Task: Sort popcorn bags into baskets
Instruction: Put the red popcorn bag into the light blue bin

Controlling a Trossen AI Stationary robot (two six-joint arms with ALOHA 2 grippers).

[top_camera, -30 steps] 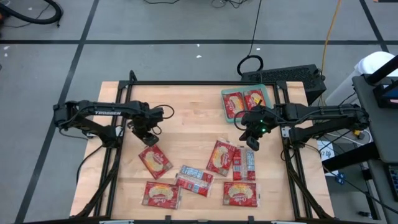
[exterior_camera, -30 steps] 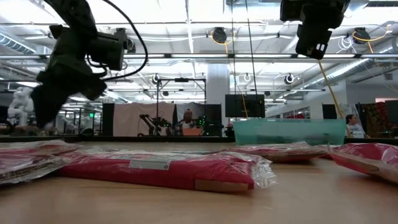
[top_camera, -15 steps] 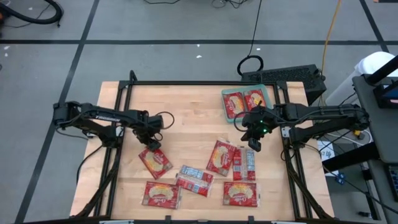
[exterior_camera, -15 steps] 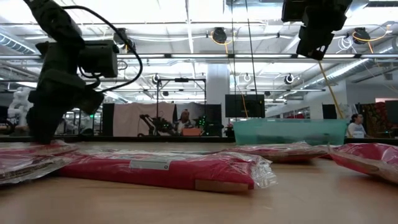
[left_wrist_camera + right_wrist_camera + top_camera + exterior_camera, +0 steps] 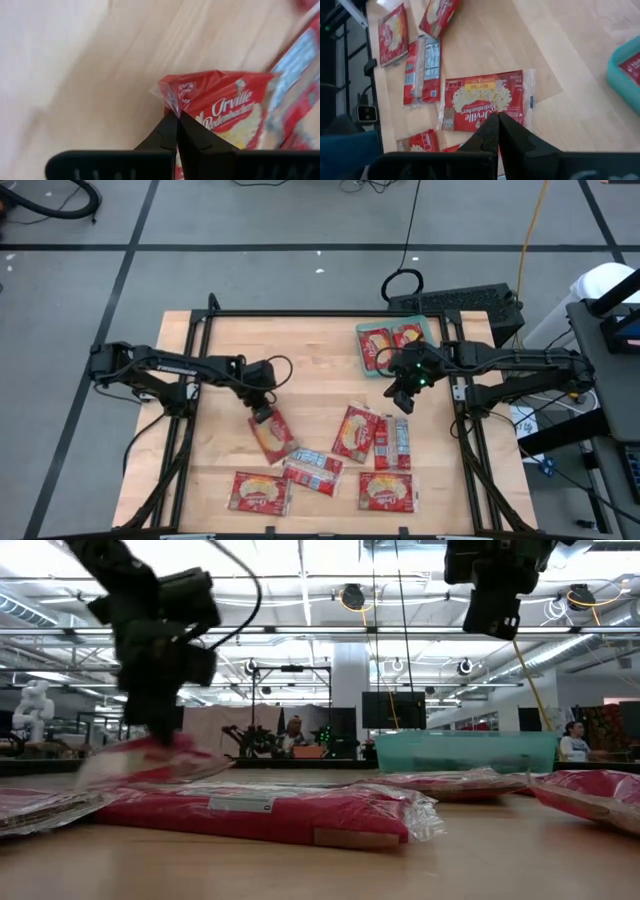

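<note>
On the left side of the counter the left gripper has its jaws pressed fully together on the sealed edge of one popcorn bag. In the low view this bag hangs tilted from the jaws, one end lifted and the other end low over the wood. The left wrist view shows the jaws pinching the thin plastic seam at the corner, and the wrapper is crumpled there. I judge the bag is light and soft; it bends under its own weight, and its film looks smooth and slippery. The flat seam at the edge seems the best place to hold, because the middle is wide and puffy for such narrow jaws. A pinch on the seam could slip if the arm swings fast.

Further right, the other popcorn bags lie loose on the counter in the middle and near the front edge, some with the picture side up, some showing the narrow back. Several touch or overlap each other.

The right gripper hovers above the counter just beside the teal basket, with jaws closed and nothing between them. The basket stands at the far right corner and already has two bags lying flat side by side inside it
</note>
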